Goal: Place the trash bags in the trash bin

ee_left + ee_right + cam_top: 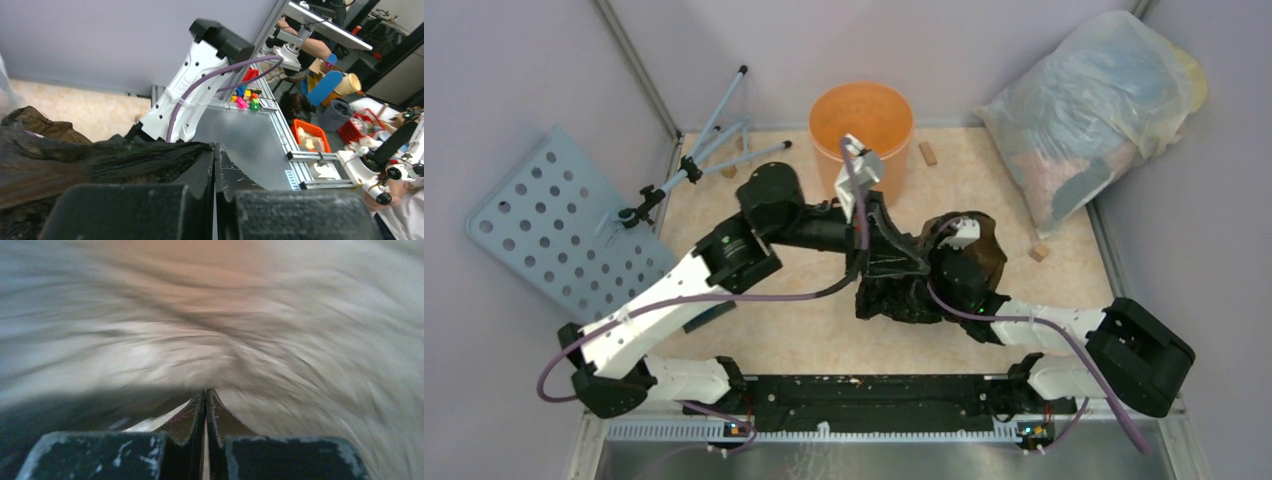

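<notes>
The glossy black trash bag [904, 295] hangs crumpled between both grippers over the middle of the floor, just in front of the orange trash bin [861, 130]. My left gripper [914, 262] is shut, and its tips [215, 147] pinch an edge of the bag [75, 165]. My right gripper [206, 391] is shut. Wrinkled bag film [280, 350] fills its blurred view and gathers at its tips. In the top view the bag covers the right gripper's fingers. The bin stands upright with its mouth open.
A big translucent stuffed bag [1094, 110] leans in the back right corner. A perforated blue-grey panel [554, 225] and a folded tripod [709, 150] lie at the left. Small wooden blocks [927, 153] sit by the bin and by the right wall [1039, 252].
</notes>
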Tool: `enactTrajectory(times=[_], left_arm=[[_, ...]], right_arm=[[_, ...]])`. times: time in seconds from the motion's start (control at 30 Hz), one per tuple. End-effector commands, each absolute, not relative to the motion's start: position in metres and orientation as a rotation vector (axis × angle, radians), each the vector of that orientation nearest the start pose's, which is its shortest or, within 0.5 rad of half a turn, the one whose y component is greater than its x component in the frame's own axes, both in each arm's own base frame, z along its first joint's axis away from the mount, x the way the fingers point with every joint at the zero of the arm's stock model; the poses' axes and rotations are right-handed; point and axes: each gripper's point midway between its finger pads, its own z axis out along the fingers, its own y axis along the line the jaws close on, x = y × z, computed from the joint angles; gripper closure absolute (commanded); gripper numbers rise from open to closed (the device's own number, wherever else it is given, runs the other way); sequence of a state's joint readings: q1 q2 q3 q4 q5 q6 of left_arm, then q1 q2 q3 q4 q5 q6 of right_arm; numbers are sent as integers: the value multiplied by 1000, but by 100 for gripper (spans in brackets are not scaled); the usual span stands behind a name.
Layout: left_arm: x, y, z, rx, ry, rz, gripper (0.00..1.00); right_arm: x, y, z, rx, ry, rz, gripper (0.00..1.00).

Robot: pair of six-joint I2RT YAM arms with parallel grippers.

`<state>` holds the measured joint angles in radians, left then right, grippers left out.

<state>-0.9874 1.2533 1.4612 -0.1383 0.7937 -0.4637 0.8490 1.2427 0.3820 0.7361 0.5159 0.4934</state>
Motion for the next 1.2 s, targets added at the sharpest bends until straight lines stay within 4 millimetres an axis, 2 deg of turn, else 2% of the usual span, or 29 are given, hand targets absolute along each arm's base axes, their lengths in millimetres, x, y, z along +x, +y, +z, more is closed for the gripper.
enactTrajectory(times=[0.0,0.13,0.23,0.33,0.37,0.43,0.53,0.67,0.77,0.87,0.97,1.1,1.17], left_arm=[[69,-335,481,1081,1272,-1584,100],[79,-319,474,1020,1329,-1469,100],[94,-315,455,966,1408,-1373,100],[116,-318,422,922,1529,-1261,100],[125,-319,409,907,1575,-1214,100],[137,-319,386,891,1633,-1143,100],[157,-317,356,827,1702,-1035,100],[185,-305,334,701,1776,-880,100],[202,-289,330,586,1812,-769,100],[207,-278,334,536,1799,-729,100],[207,-267,344,501,1756,-715,100],[199,-253,379,473,1610,-758,100],[194,-247,401,482,1534,-775,100]], right_arm=[[312,180,165,345,1661,313,100],[313,156,166,405,1659,197,100],[311,174,177,265,1672,270,100],[306,195,189,112,1687,346,98],[304,199,193,74,1692,355,94],[300,207,201,0,1705,387,76],[286,225,206,-152,1722,472,57],[266,237,208,-235,1738,597,48],[255,235,214,-245,1739,641,40],[245,228,229,-236,1716,676,29],[242,220,237,-175,1729,686,22],[250,206,232,32,1780,667,22],[251,207,233,97,1785,699,26]])
